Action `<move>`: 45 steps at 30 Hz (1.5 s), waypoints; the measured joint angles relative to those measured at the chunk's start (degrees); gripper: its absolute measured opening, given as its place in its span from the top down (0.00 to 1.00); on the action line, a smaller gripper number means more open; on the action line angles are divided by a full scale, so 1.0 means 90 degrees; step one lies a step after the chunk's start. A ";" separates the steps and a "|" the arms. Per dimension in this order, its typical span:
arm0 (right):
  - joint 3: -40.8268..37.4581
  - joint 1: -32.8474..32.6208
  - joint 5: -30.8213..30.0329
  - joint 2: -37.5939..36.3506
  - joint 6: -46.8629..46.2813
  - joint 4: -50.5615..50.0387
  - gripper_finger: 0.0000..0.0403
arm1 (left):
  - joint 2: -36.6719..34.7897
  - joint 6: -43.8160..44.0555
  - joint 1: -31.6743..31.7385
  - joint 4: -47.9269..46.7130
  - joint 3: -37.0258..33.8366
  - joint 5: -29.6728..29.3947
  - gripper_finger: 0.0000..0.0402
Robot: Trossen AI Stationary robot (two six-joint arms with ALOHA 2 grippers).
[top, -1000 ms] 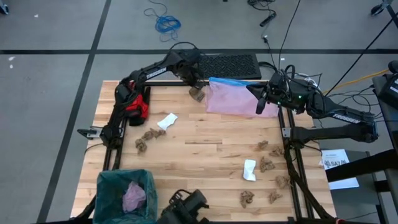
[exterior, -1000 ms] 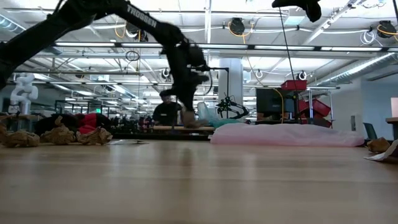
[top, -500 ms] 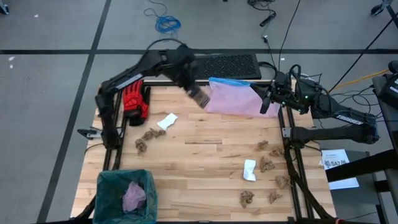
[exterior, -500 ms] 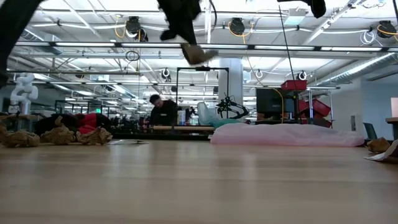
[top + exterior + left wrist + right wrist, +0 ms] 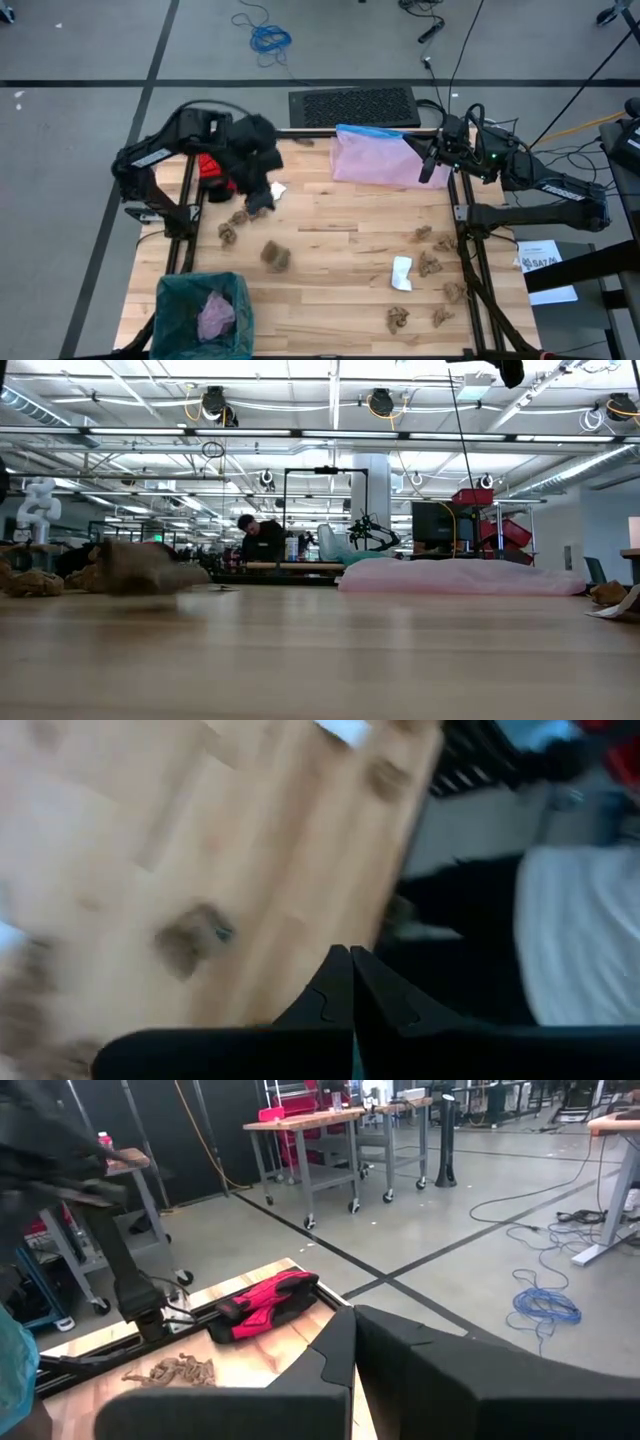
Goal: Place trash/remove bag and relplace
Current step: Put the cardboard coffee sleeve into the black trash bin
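Observation:
The teal-green bag (image 5: 180,292) lines a small bin at the table's near left corner, with a pink crumpled thing (image 5: 215,316) inside it. My left gripper (image 5: 262,207) hangs above the table's left part, shut and with nothing between its fingers (image 5: 350,965). A brown paper wad (image 5: 276,257) is still moving over the wood nearer the front edge, apart from the gripper; it shows blurred in the low view (image 5: 140,570). My right gripper (image 5: 428,166) waits shut at the far right edge, beside the pink bag (image 5: 385,158).
Brown paper wads lie left of centre (image 5: 235,217) and at the right (image 5: 430,264), with white scraps (image 5: 268,194) (image 5: 400,272) among them. A red glove (image 5: 213,170) lies at the far left. The pink bag with a blue edge lies flat along the far edge.
My left gripper has swung from the far edge beside the pink bag toward the table's left and near side, rising and turning. The brown wad that hung at its fingers has come away and is still moving over the wood left of centre.

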State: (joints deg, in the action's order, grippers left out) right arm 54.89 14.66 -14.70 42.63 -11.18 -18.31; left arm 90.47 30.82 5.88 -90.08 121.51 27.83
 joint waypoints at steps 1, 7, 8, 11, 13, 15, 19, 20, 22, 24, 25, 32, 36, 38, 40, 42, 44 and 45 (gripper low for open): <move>0.0000 0.0000 0.0002 0.0000 0.0000 -0.0002 1.00 | -0.0019 0.0158 -0.0189 -0.0001 0.0000 0.0126 1.00; 0.0000 0.0000 0.0005 0.0000 -0.0013 -0.0023 1.00 | 0.0014 0.0993 -0.1180 0.0004 -0.0002 -0.0056 1.00; 0.0000 0.0000 0.0005 0.0000 -0.0014 -0.0038 1.00 | 0.0027 0.1086 -0.1271 -0.0005 -0.0002 -0.0230 1.00; 0.0000 0.0000 0.0005 0.0002 -0.0012 -0.0052 1.00 | 0.0212 0.1486 -0.1383 -0.0001 -0.0002 -0.0929 1.00; 0.0000 0.0000 0.0005 0.0002 -0.0012 -0.0051 1.00 | 0.0388 0.1545 -0.1334 0.0005 -0.0002 -0.1143 1.00; 0.0000 -0.0002 0.0009 0.0000 -0.0012 -0.0052 1.00 | 0.0619 0.1450 -0.1209 0.0004 -0.0002 -0.1265 1.00; 0.0000 -0.0002 0.0386 -0.0002 -0.0012 -0.0053 1.00 | 0.1187 0.0246 -0.1044 0.0012 -0.0002 -0.1292 0.95; 0.0000 -0.0002 0.0497 -0.0002 -0.0012 -0.0053 1.00 | 0.1342 -0.0145 -0.1018 0.0014 -0.0005 -0.1281 0.93; 0.0000 -0.0005 0.0719 -0.0002 -0.0012 -0.0060 1.00 | 0.1657 -0.0887 -0.0991 0.0013 -0.0005 -0.1188 0.88; 0.0000 -0.0004 0.0857 -0.0019 -0.0013 -0.0114 1.00 | 0.1968 -0.1602 -0.0990 0.0012 -0.0005 -0.1076 0.82; 0.0000 -0.0002 0.0864 -0.0023 -0.0022 -0.0131 1.00 | 0.2119 -0.1922 -0.0990 0.0012 -0.0005 -0.1023 0.80; 0.0000 -0.0003 0.0883 -0.0047 -0.0255 -0.0234 1.00 | 0.2735 -0.2984 -0.0910 0.0009 -0.0260 -0.0753 0.69; 0.0000 -0.0002 0.1026 -0.0048 -0.0454 -0.0359 1.00 | 0.2660 -0.2985 -0.0848 0.0016 -0.1077 -0.0770 0.69; 0.0000 -0.0002 0.1042 -0.0049 -0.0464 -0.0499 1.00 | 0.2626 -0.2967 -0.0817 0.0007 -0.1548 -0.0796 0.69; -0.0002 -0.0002 0.1056 -0.0046 -0.0455 -0.0567 1.00 | 0.2548 -0.2890 -0.0819 0.0019 -0.2089 -0.0812 0.69; 0.0000 -0.0002 0.1153 -0.0049 -0.0395 -0.0574 1.00 | 0.2531 -0.2798 -0.0820 -0.0009 -0.2593 -0.0690 0.69; -0.0002 -0.0003 0.1178 -0.0049 -0.0367 -0.0576 1.00 | 0.2531 -0.2770 -0.0825 0.0002 -0.3029 -0.0454 0.69; -0.0002 -0.0005 0.1183 -0.0049 -0.0355 -0.0581 1.00 | 0.2531 -0.2706 -0.0846 -0.0004 -0.3207 -0.0373 0.69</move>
State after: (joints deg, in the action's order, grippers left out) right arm 54.87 14.61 -4.05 42.19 -14.37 -23.53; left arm 113.25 6.47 -1.73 -90.11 92.65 24.47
